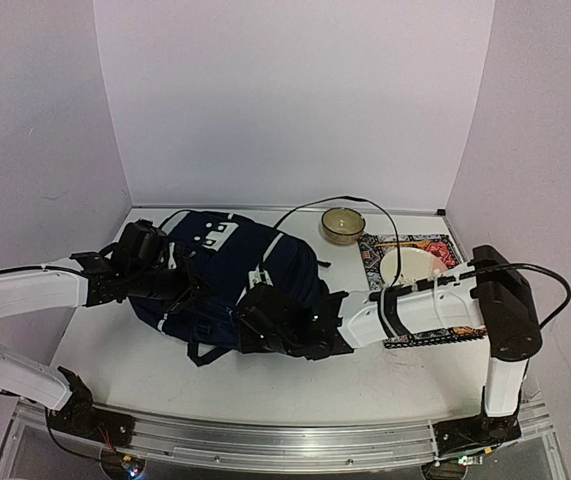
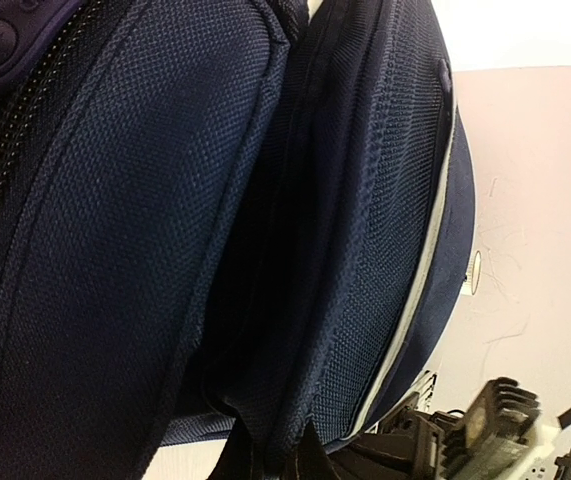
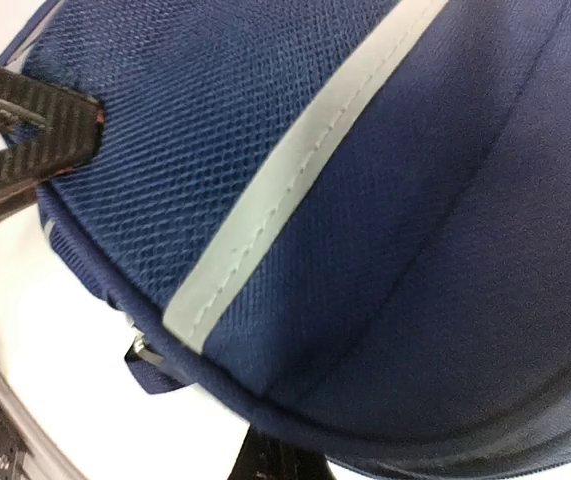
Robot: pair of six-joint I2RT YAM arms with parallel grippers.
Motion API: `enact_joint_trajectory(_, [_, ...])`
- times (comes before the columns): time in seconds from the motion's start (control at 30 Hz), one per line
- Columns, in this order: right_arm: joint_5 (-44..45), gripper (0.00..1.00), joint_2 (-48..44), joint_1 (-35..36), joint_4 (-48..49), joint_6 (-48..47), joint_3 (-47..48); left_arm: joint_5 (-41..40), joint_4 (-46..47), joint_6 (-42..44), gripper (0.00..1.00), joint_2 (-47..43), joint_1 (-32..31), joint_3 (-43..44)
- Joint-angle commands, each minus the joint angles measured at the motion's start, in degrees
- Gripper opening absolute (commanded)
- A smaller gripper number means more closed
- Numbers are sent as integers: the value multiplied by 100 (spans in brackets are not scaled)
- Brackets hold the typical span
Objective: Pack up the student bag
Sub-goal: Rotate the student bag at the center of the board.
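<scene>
The student bag (image 1: 230, 275) lies mid-worktop (image 1: 365, 375), a bit left. The left end effector (image 1: 175, 283) is clenched at its left side and the right end effector (image 1: 257, 325) at its near-right edge (both 2 squeezed tight).

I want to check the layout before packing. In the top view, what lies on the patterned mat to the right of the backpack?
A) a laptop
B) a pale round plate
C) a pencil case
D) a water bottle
B: the top view shows a pale round plate lying on the patterned mat, to the right of the backpack.
</scene>
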Motion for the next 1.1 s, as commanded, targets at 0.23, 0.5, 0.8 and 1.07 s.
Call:
enact_joint_trajectory(0.23, [-167, 27, -235, 108, 922, -614, -140, -38, 470, 94, 0, -103, -4, 445])
enact_joint_trajectory(0.5, [416, 35, 118, 175, 1084, -749, 190, 71, 480, 60, 0, -61, -3, 444])
enact_joint_trajectory(0.8, [678, 31, 645, 172, 1225, -895, 559, 188, 523, 11, 0, -34, -7, 456])
enact_joint_trajectory(1.07, [1144, 16, 811, 172, 1302, -862, 639, 218, 521, -7, 0, -49, -6, 428])
